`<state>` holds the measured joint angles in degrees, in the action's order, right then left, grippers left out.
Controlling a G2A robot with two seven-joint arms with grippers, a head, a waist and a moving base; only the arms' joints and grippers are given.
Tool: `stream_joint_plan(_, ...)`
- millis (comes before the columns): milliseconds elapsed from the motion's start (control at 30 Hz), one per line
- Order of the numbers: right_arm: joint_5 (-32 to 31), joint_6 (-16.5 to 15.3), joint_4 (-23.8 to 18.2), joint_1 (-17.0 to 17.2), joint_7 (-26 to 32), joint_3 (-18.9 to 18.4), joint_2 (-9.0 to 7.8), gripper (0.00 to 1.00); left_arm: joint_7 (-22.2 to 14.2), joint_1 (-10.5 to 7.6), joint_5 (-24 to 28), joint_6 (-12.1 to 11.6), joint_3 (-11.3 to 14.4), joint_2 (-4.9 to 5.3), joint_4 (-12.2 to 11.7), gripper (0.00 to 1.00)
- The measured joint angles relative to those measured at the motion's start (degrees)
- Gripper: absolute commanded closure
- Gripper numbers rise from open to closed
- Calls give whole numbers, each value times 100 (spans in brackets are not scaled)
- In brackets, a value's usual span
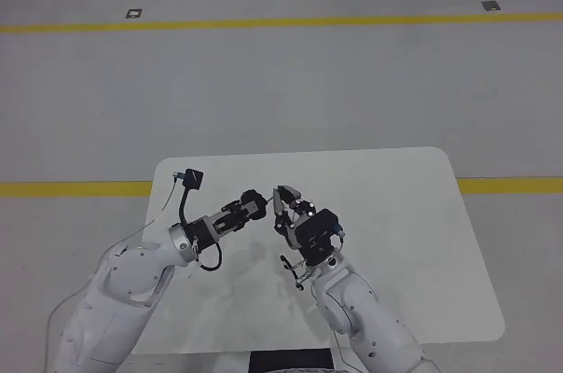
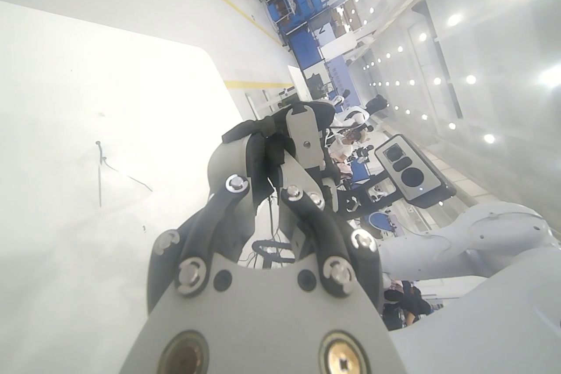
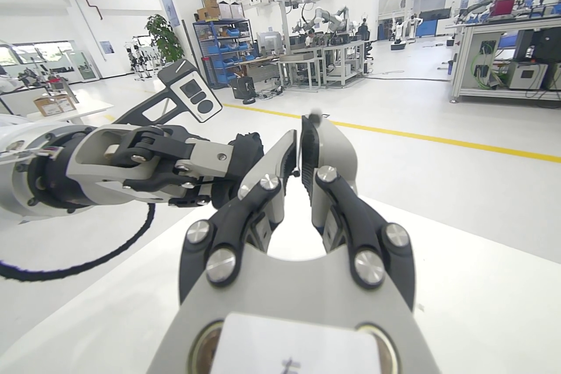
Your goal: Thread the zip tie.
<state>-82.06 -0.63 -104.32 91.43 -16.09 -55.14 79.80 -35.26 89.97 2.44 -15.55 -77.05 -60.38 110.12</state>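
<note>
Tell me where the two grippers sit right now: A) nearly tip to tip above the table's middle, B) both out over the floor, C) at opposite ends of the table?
A: the top view shows the left gripper and the right gripper nearly tip to tip above the white table, well inside its edges.

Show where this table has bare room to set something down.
Bare: the right half of the white rounded-corner table, from the right gripper to the edge, and the far strip. Crowded: left of centre, where the left gripper meets it.
</note>
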Motion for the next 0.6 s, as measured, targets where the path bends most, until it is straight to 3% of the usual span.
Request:
stream_joint_plan(267, -1, -23, -3, -13, 13, -1, -6, 87, 13, -1, 14, -21, 14, 16, 4, 100)
stream_joint_plan(433, -4, -12, -9, -13, 26, -3, -9, 78, 9, 1, 35, -18, 35, 25, 10, 100)
stream_joint_plan(467, -5, -10, -10, -12, 29, -5, -10, 73, 16, 4, 61, -12, 40, 25, 7, 100)
stream_joint_plan(533, -6, -7, -14, -1, 34, -15, -13, 46, 63, 13, 149, 18, 43, 25, -12, 100)
stream_joint_plan(600, -9, 0, -17, 19, 32, -39, -19, 0, 140, 25, 269, 73, 24, 23, -39, 100)
